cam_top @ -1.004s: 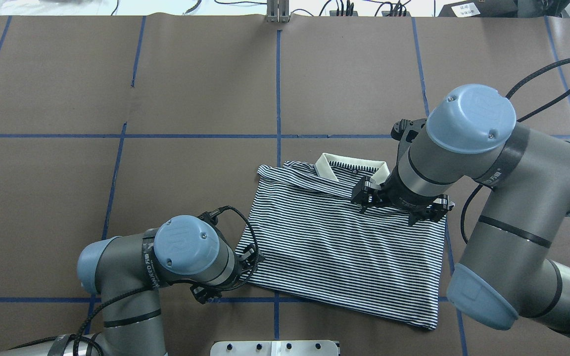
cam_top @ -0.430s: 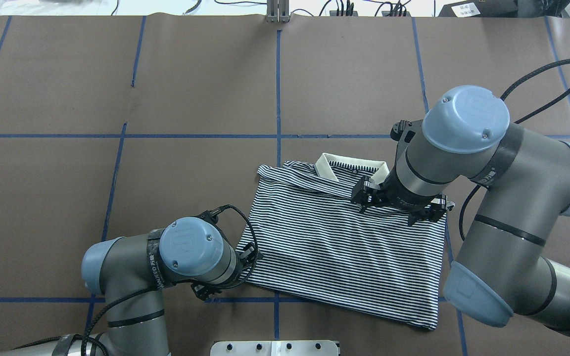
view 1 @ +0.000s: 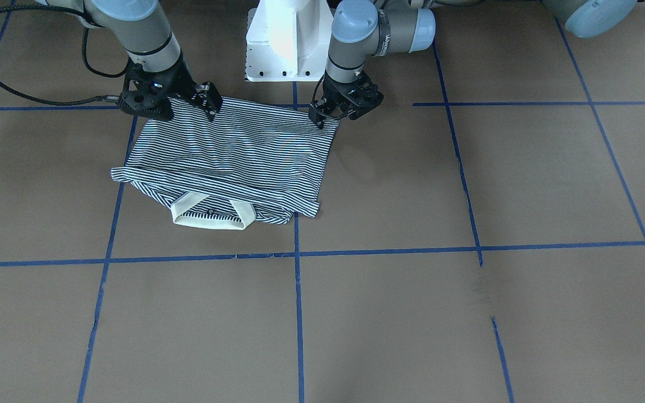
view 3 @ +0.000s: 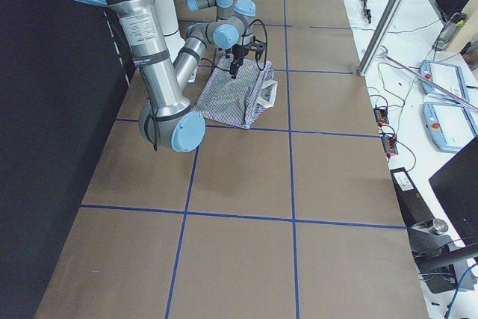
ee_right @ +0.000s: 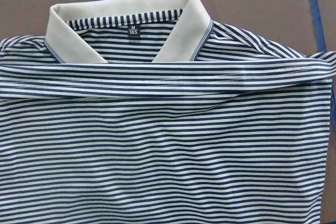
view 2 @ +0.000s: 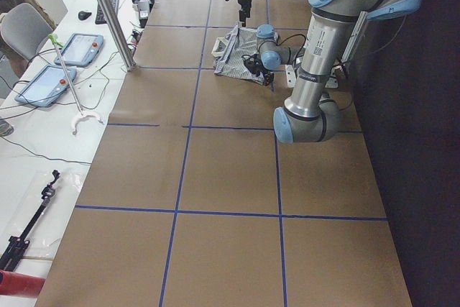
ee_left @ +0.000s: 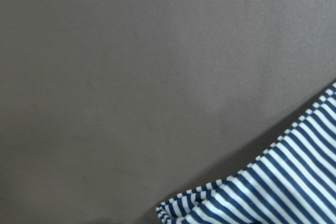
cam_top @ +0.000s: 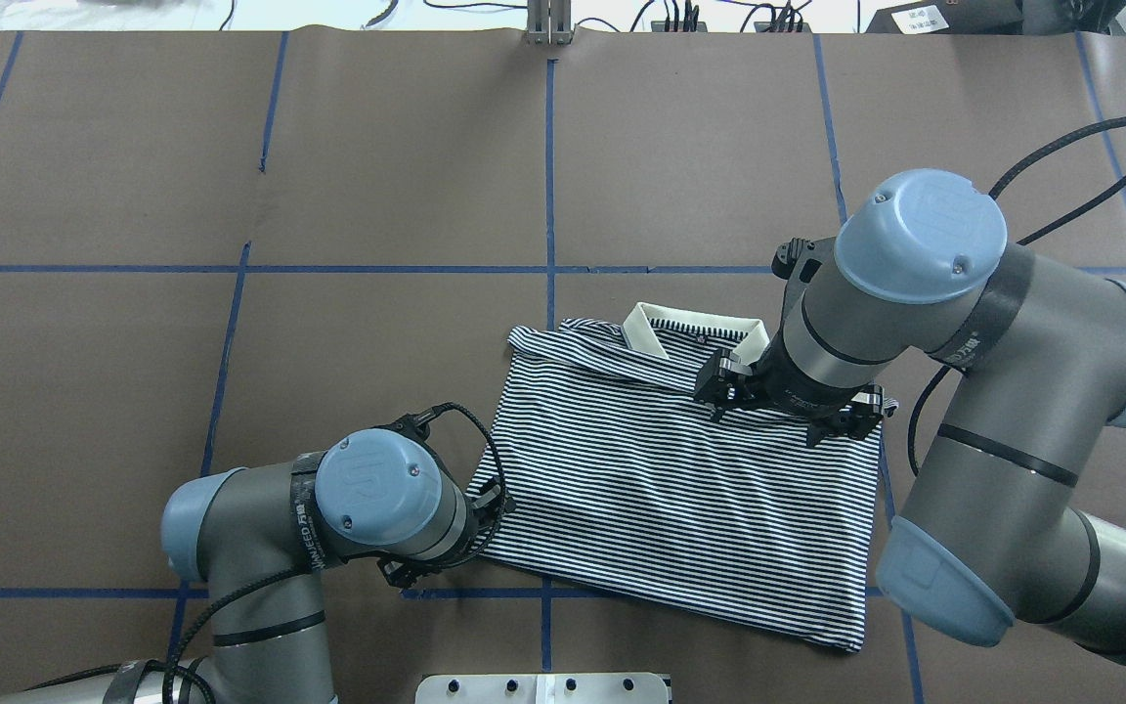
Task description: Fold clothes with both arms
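A wide table covered in matt brown paper (cam_top: 377,147) is marked into big squares by thin blue tape lines (cam_top: 550,176). A folded navy-and-white striped polo shirt with a cream collar (cam_top: 661,508) lies flat on it beside a tape crossing. A white base pedestal (view 1: 286,39) stands at the robot's edge.

Overhead cam: left tool (cam_top: 491,508) sits mostly under the left arm (cam_top: 368,489), and right tool (cam_top: 786,403) has its tips under the right arm (cam_top: 915,293). Neither's pinching the shirt (cam_top: 661,489). Side cams: both tools way too small. Wrist cams: shirt cut off at frame edges.
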Robot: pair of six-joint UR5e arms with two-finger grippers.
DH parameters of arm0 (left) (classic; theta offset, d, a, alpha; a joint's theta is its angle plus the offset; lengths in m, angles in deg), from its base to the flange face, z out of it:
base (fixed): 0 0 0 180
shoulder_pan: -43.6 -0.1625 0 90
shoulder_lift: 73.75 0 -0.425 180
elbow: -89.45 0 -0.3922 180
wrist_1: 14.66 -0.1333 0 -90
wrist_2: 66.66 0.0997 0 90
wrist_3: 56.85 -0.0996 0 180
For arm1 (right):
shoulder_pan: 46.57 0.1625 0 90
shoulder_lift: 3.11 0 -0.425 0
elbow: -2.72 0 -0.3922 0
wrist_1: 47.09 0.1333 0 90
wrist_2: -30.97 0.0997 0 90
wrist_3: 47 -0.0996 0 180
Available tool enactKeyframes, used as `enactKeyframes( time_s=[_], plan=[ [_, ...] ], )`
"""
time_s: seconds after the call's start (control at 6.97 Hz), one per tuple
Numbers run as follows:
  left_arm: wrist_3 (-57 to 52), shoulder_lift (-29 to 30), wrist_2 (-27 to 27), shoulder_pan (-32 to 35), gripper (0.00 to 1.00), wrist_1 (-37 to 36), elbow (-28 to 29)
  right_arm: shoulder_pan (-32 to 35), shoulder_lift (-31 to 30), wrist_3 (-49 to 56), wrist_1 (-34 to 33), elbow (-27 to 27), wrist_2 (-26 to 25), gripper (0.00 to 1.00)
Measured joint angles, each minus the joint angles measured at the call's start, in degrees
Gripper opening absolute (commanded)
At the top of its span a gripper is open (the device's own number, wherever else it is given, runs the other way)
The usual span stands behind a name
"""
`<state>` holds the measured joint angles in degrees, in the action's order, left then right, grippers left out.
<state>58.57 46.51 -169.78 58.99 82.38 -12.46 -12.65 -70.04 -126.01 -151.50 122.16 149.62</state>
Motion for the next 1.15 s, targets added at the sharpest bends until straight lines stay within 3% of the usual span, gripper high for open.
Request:
enactKeyframes(
  time_s=[0.14,0.72,1.15],
  plan=[
    [0.04,0.03,0.02,0.12,0.0,-0.23,-0.05,0.0,-0.06,0.0,0.0,0.0,0.0,1.0],
    [-0.47,0.05,0.03,1.5,0.0,-1.14,-0.63,0.04,-0.35,0.0,0.0,0.0,0.06,1.0],
    [-3.47,0.25,0.83,7.31,0.0,-2.48,-0.46,0.09,-0.36,-0.02,0.1,0.13,0.09,1.0]
  ],
)
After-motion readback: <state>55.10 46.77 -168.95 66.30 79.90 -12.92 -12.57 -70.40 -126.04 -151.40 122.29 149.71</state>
